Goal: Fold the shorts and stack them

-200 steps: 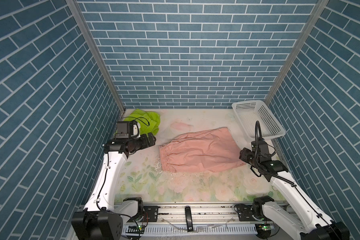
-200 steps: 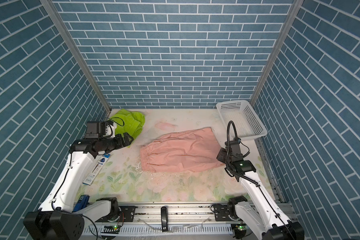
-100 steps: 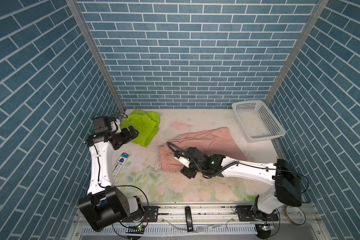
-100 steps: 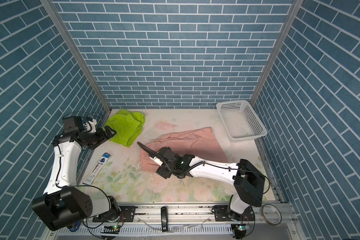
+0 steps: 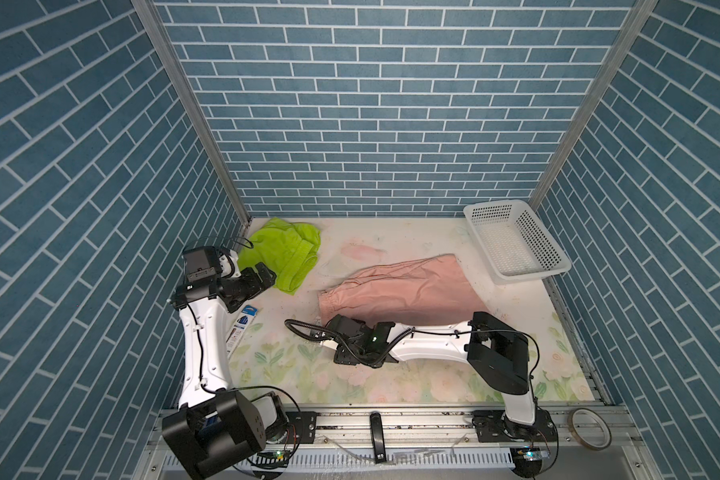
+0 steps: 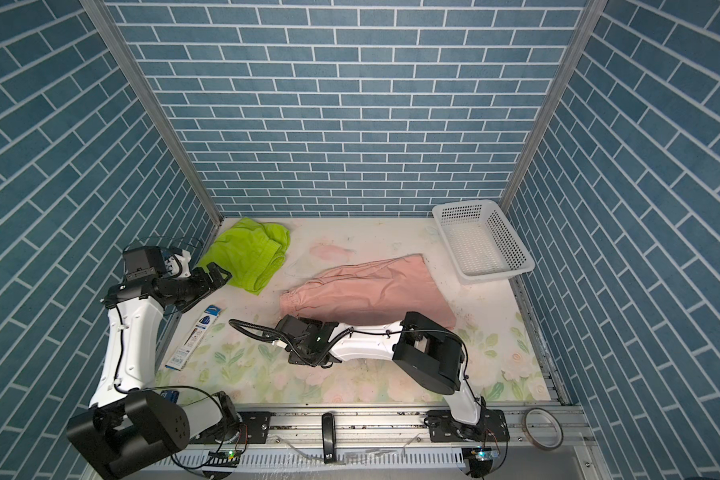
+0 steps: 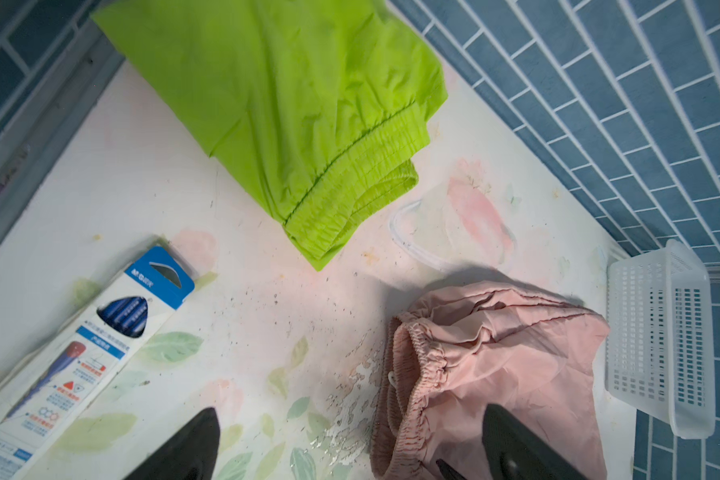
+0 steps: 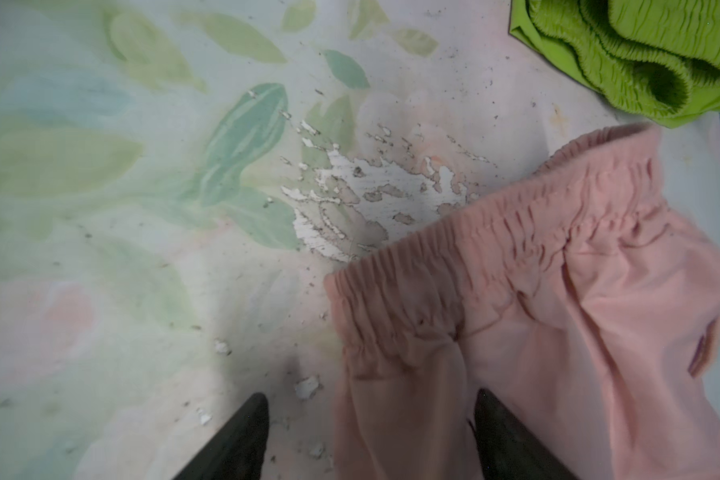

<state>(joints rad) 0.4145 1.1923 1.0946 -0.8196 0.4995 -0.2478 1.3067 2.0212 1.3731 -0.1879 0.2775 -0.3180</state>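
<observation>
The lime green shorts [image 5: 285, 257] [image 6: 248, 257] [image 7: 292, 104] lie bunched at the back left corner. The salmon pink shorts [image 5: 400, 291] [image 6: 366, 291] [image 7: 495, 365] are spread in the middle, waistband to the left. My left gripper [image 5: 267, 276] [image 6: 217, 274] [image 7: 350, 411] hangs open just in front of the green shorts, holding nothing. My right gripper [image 5: 332, 332] [image 6: 289, 328] [image 8: 371, 399] reaches across to the near corner of the pink waistband [image 8: 454, 257]. Its jaws stand open, one finger over the fabric, one over the bare mat.
A white perforated basket [image 5: 543, 249] [image 6: 512, 245] [image 7: 657, 332] stands at the back right. A blue-and-white pen box [image 5: 242, 328] [image 6: 196, 336] [image 7: 80, 353] lies by the left wall. A tape roll [image 5: 589, 428] sits on the front rail. Tiled walls close three sides.
My right arm has swung from the right side across to the pink waistband's near corner, with its jaws wider. My left gripper has drawn back from the green shorts. The pink shorts lie as before.
</observation>
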